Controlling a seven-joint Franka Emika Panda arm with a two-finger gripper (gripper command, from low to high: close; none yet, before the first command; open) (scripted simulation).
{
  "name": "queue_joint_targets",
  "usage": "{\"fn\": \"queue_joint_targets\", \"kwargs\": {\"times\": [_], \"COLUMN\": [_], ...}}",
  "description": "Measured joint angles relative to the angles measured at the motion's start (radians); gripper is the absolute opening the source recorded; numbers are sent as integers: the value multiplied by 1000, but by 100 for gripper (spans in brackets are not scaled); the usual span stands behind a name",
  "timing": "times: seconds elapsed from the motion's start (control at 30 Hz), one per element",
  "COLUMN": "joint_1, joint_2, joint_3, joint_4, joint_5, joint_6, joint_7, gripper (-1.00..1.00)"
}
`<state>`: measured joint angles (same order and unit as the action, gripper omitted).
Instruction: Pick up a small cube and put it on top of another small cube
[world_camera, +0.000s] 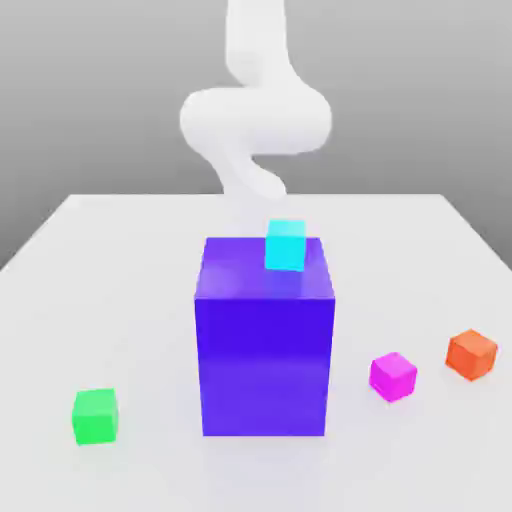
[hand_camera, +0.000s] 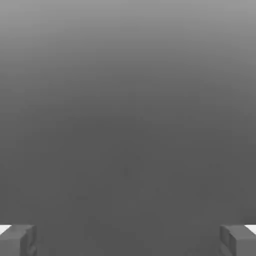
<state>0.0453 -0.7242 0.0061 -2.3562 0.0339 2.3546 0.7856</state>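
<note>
The small magenta cube (world_camera: 393, 376) sits on the white tabletop (world_camera: 120, 300) between the big purple block (world_camera: 266, 340) and the orange cube (world_camera: 471, 354). My tool (hand_camera: 128, 240), fingers spread wide and empty, probably hangs well behind; I should descend squarely over it.

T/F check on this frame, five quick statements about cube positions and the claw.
1. The cyan cube sits on top of the big purple block. True.
2. The magenta cube is stacked on the orange cube. False: both rest on the table, apart from each other.
3. The green cube lies toward the exterior view's left of the purple block. True.
4. The claw is shut on the magenta cube. False: its fingers stand wide apart with nothing between them.
5. The orange cube lies between the magenta cube and the purple block. False: the magenta cube is nearer the block.
</note>
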Motion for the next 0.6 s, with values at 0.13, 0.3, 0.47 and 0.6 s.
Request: {"fn": "queue_joint_targets", "kwargs": {"times": [0.13,0.3,0.47,0.6], "joint_1": [83,176,251,289], "joint_2": [147,321,490,624], "joint_3": [26,81,158,225], "joint_4": [-102,-225,-345,-443], "joint_5": [60,115,133,85], "joint_6": [102,224,346,446], "joint_7": [-25,-42,-32,20], "gripper": [0,0,0,0]}}
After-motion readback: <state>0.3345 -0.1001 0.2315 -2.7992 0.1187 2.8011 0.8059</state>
